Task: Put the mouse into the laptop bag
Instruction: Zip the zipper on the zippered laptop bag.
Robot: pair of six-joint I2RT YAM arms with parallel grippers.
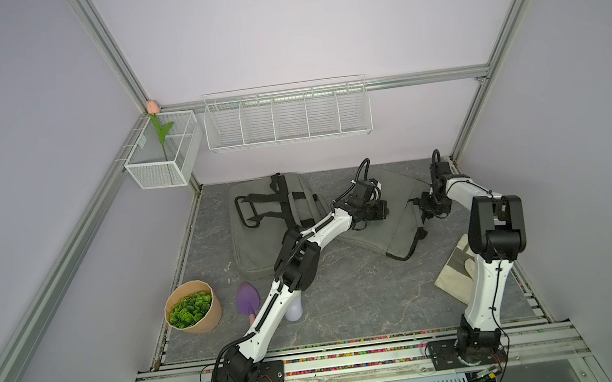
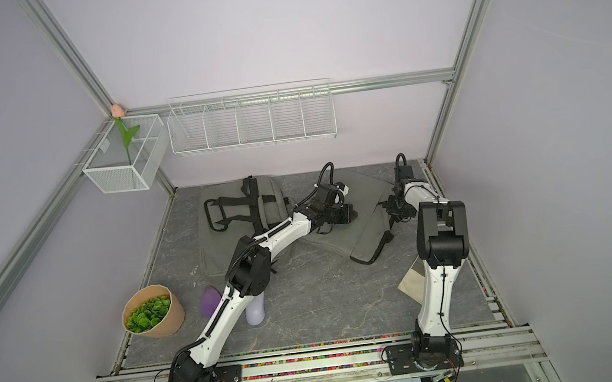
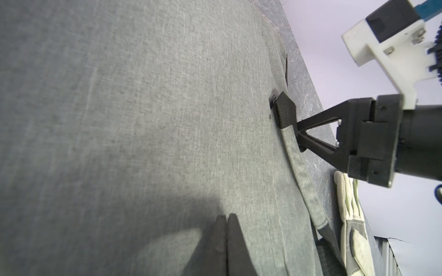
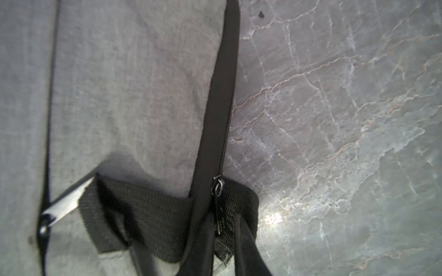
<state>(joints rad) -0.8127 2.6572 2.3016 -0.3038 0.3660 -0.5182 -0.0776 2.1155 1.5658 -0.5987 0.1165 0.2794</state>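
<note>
Right wrist view puts the right pincer (image 4: pixel 223 216) at the edge of the grey laptop bag (image 4: pixel 119 95). Its jaws are drawn in narrow on either side of the small metal zipper pull (image 4: pixel 218 191), with a black webbing strap (image 4: pixel 155 215) just beneath, but I cannot tell whether they actually pinch the pull. The left pincer (image 3: pixel 226 222) is closed with its tips together and nothing between them. It sits down at the middle of the same bag's cloth, seemingly pinning it. The bag lies flat and askew at the back of the bench (image 1: pixel 366 302), just beside a second grey bag (image 1: pixel 263 243) with black straps. No mouse shows plainly. A pale rounded thing (image 1: pixel 296 311) near the front, half hidden under the left arm, may be it, though that cannot be told. The bag looks soft and floppy, so it likely drags unless held down. The pull is thin and slick, and is probably best taken flat across its tab. A mouse should be light, hard and smooth-shelled, so gripping across its narrow flanks seems safest.
</note>
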